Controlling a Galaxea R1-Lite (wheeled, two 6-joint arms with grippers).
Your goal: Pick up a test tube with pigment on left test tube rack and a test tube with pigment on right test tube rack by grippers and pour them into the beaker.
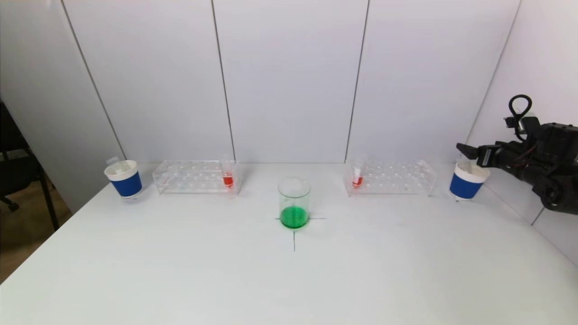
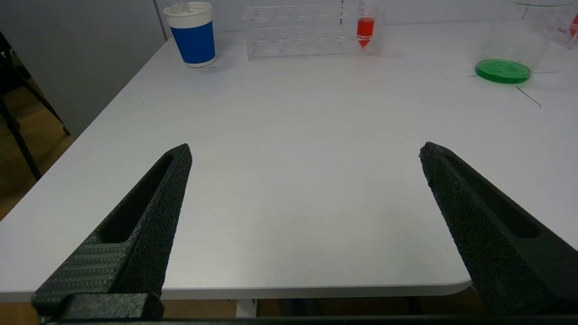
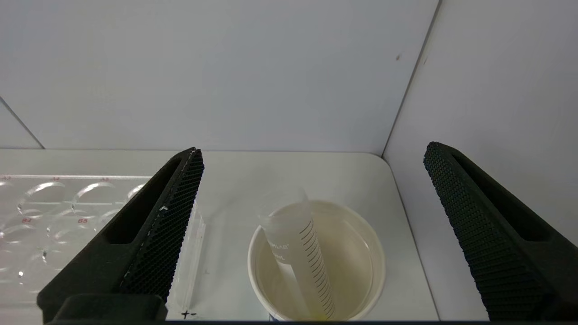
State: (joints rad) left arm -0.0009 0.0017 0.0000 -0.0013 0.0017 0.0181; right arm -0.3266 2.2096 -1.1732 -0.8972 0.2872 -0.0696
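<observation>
Hovering with jaws spread and empty over the right paper cup [image 1: 467, 181] at the table's [image 1: 180, 271] far right edge, the right gripper [image 3: 311, 153] has an emptied tube [image 3: 302, 257] leaning inside below it. Green liquid already fills the beaker [image 1: 294, 203] at the centre; red tubes [image 1: 228, 177] remain in both racks. The left gripper [image 2: 305, 151] waits released near the front edge.

The left claw is out of the head view. Beyond the beaker [image 2: 519, 43], whose rim the left wrist view's edge crops, a red tube [image 2: 574, 27] is cut to a sliver. Beside the paper cup [image 3: 316, 262], cropped in the right wrist view, the clear rack [image 3: 54, 212] is cut off too, its red hole labels small but readable.
</observation>
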